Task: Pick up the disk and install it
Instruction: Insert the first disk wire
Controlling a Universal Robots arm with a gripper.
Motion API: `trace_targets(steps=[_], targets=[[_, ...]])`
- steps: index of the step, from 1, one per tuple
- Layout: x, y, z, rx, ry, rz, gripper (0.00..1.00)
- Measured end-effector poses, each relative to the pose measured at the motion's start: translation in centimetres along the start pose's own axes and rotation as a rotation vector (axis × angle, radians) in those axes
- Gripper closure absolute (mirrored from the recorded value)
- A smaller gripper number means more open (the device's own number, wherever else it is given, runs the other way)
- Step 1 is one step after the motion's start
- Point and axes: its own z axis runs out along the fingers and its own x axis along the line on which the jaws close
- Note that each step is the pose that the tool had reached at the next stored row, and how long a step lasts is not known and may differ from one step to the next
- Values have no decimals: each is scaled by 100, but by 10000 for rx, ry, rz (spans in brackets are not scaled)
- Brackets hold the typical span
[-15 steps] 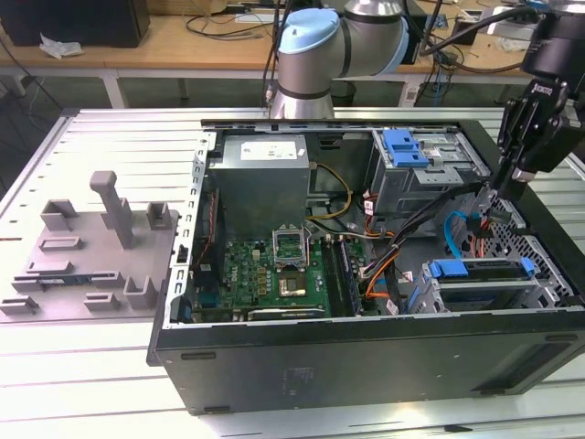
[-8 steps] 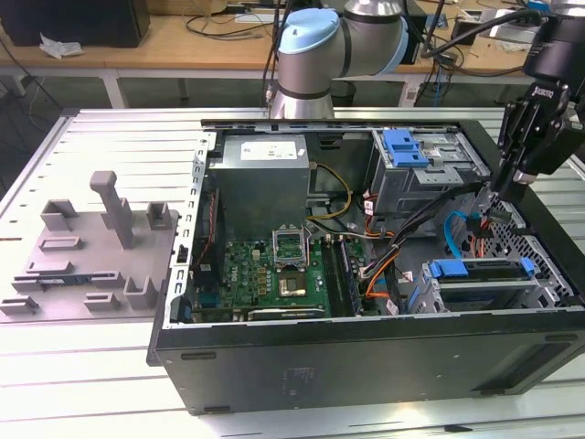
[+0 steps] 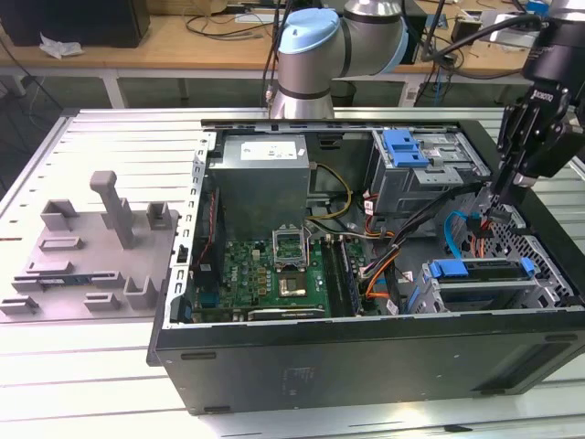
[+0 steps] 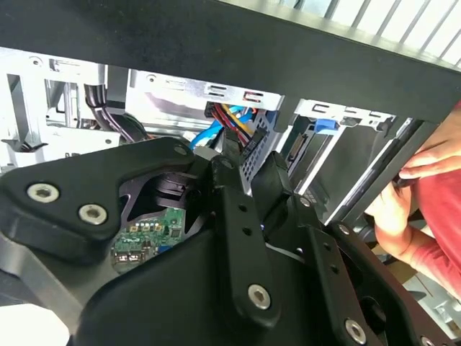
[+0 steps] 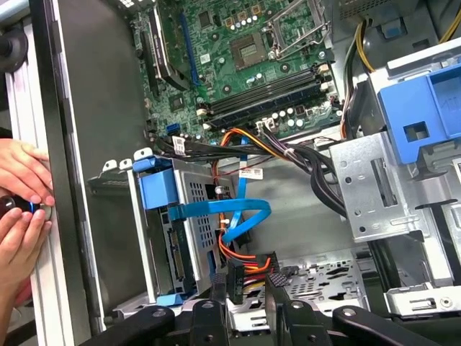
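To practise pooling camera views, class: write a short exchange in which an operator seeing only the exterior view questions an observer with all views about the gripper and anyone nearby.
Operator: What is right by the gripper?
Observer: In the first wrist view, it is at a black connector with orange, red and yellow wires.
Operator: Anyone near the case?
Observer: Yes; a person's hands are near its outer side.

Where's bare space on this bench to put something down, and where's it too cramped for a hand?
Bare slatted table lies beyond the grey fixture and in front of the computer case, at the exterior view's left. Crowded: inside the case, cables bunch around the gripper.
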Motion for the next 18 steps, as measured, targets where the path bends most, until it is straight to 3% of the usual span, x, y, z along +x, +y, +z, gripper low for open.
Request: trace_targets(steps=[18], targets=[[-22,-13,107,0,1,0,65]])
